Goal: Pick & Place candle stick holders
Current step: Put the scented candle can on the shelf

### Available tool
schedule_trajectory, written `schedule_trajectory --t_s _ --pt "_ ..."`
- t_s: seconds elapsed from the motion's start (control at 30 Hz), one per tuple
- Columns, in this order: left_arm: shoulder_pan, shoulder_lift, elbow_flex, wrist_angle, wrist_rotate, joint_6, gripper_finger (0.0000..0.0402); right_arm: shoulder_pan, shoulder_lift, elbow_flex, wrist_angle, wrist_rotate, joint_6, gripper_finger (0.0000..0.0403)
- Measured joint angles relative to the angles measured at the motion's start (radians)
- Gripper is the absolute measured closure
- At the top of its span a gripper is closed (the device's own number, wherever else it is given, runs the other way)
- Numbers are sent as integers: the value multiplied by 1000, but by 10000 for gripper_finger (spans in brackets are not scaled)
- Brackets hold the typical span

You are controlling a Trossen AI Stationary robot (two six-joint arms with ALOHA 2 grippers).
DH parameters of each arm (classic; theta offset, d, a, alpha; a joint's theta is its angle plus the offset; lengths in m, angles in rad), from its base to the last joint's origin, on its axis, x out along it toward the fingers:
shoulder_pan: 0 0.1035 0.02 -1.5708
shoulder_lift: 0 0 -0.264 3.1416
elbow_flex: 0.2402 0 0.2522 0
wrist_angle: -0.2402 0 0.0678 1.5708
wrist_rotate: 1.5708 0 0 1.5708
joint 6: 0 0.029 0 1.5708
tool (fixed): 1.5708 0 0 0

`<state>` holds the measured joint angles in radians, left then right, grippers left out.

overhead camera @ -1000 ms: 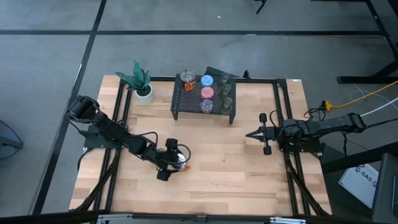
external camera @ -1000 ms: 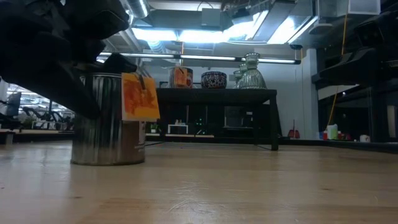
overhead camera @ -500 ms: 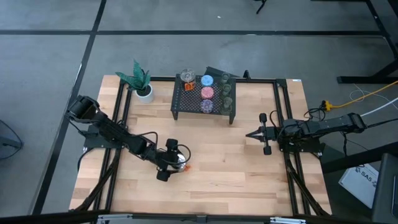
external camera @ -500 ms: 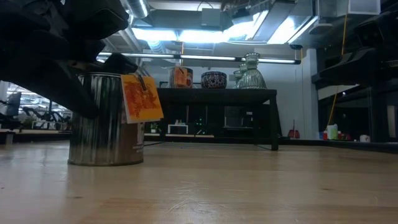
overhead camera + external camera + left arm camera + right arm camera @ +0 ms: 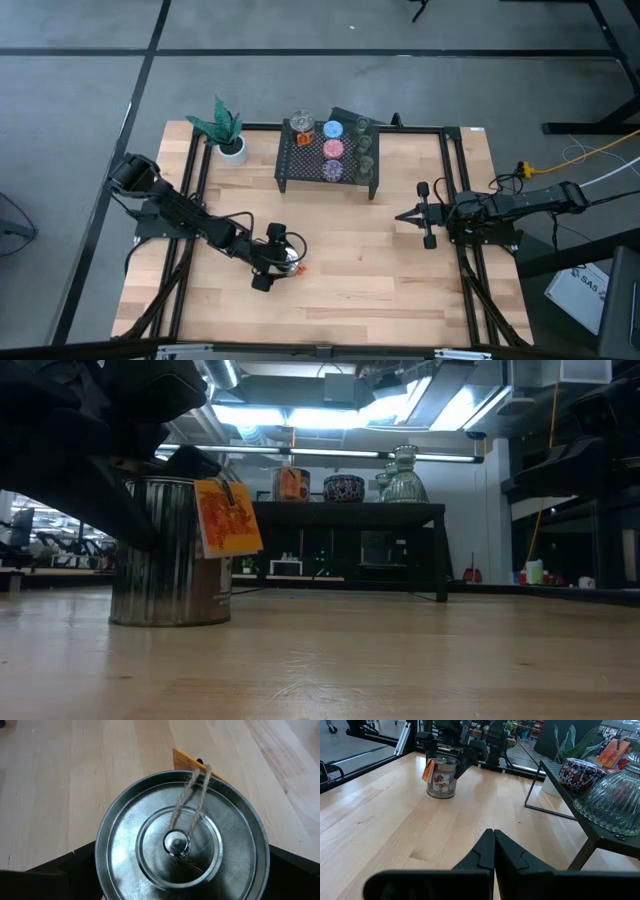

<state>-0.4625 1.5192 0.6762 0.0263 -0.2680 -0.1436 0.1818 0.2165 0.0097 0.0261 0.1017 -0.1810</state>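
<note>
left end effector (image 5: 275,257) spread wide, fingers either side of the silvery holder (image 5: 286,255), not clamping | holder upright on bench (image 5: 380,270), front-left, orange tag (image 5: 229,517) hanging | rack (image 5: 327,160) at far side | right end effector (image 5: 408,216) clenched, empty, well off

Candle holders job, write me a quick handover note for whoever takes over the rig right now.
Left gripper: open, fingers either side of the silvery holder with the orange tag, which stands on the table front left of centre.
Right gripper: shut, empty, waiting at the right side.
On the black mesh rack: second silvery holder, blue, pink, purple, and green glassy holders.
Done: seven holders on the rack.
Left: the table holder, presumably.
</note>
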Motion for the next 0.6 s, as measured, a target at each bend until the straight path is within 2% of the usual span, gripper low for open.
schedule_trajectory --t_s 0.6 --pt "0 1 0 7 1 -1 13 0 0 0 0 0 0 400"
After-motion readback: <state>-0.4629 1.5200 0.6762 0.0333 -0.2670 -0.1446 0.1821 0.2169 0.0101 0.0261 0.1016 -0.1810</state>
